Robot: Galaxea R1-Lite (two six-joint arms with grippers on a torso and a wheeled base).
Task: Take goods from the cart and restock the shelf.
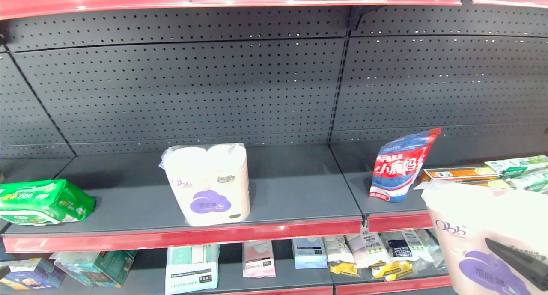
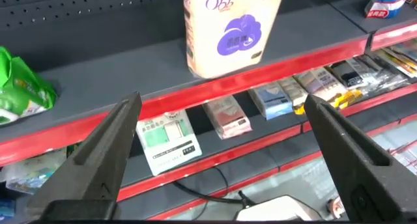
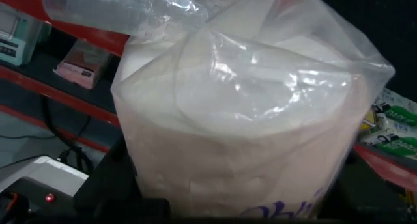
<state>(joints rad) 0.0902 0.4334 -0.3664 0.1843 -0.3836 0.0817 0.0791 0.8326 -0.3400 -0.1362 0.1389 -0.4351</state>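
The left gripper point(image 2: 223, 100) has its two fingers point(image 2: 104, 159) spread wide with nothing between them, while the right gripper point(image 3: 234, 191), out at the robot's right, is clamped around a pack point(image 1: 471, 226).

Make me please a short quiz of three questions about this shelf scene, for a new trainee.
1. True or false: the left gripper is open and holds nothing.
2. What does the right gripper hold? A: a bottle. B: a pack of toilet paper. C: a tin.
3. What stands on the shelf between the green pack and the red and blue pouch?

Key: 1 true. 2 B. 3 a second pack of toilet paper, standing upright near the front edge.
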